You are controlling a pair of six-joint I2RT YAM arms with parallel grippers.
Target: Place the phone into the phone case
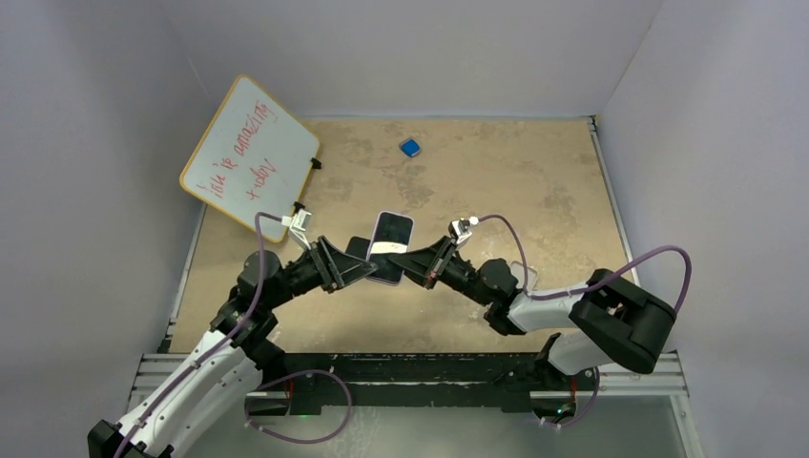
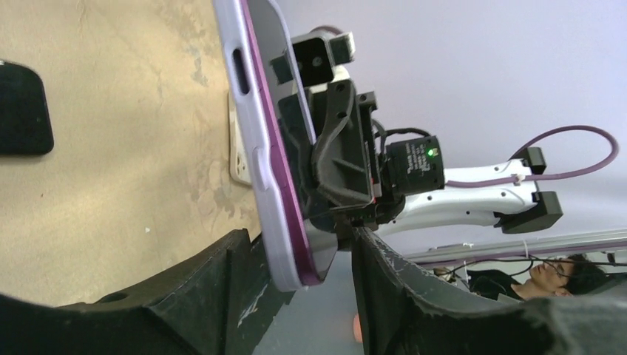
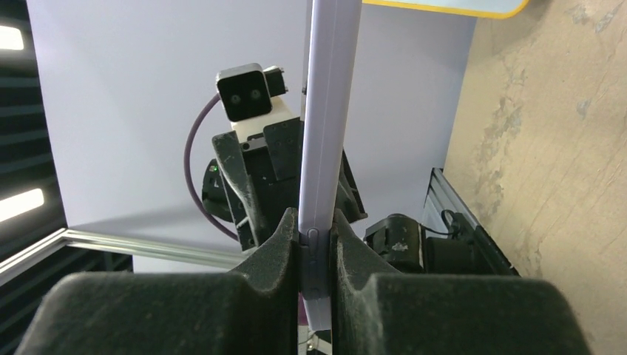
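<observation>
Your right gripper (image 3: 318, 222) is pinched tight on the thin edge of the lilac phone case (image 3: 329, 111), holding it above the table (image 1: 496, 191) near its middle. In the right wrist view you see the case only edge-on, so that view shows nothing of its faces.

Your left gripper (image 2: 299, 240) has its jaws well apart around the case's lower end. One finger sits close beside the case and a gap shows on the other side, and you cannot tell whether they touch. From above, both sets of fingers cover the case's near end, but a dark face with a white strip shows inside it.

The black phone (image 1: 357, 248) lies flat on the table just left of the case. It is half hidden by your left gripper from above and cut off by the frame edge in the left wrist view.

A pale flat piece (image 1: 526, 275) under your right arm is too hidden to name.

Farther out, bare tabletop runs to a small blue object (image 1: 410, 147). At the far-left edge, a tilted whiteboard (image 1: 250, 157) overhangs the table's edge.
</observation>
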